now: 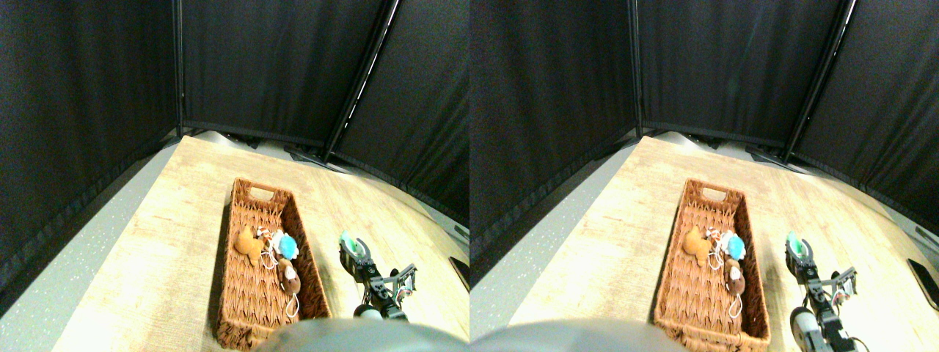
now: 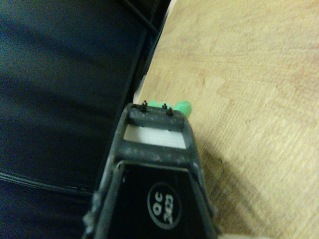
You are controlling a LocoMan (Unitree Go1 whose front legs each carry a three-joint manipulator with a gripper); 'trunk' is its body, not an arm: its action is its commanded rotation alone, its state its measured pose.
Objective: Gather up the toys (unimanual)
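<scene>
The right manipulator is a slim black-and-grey arm of blocky links, with thin wires looped beside a small bracket at its 3 o'clock side. Its gripper ends in dark jaws — an open, ladder-like frame in the wrist view (scuffed and dusty at the edges). A few tiny black screws stand on the frame's far crossbar.

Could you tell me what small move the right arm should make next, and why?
Probably swing left toward the wicker basket. The claw has a green toy at its tip, right of the basket over the table, while the orange, blue and brown toys already lie inside.
</scene>
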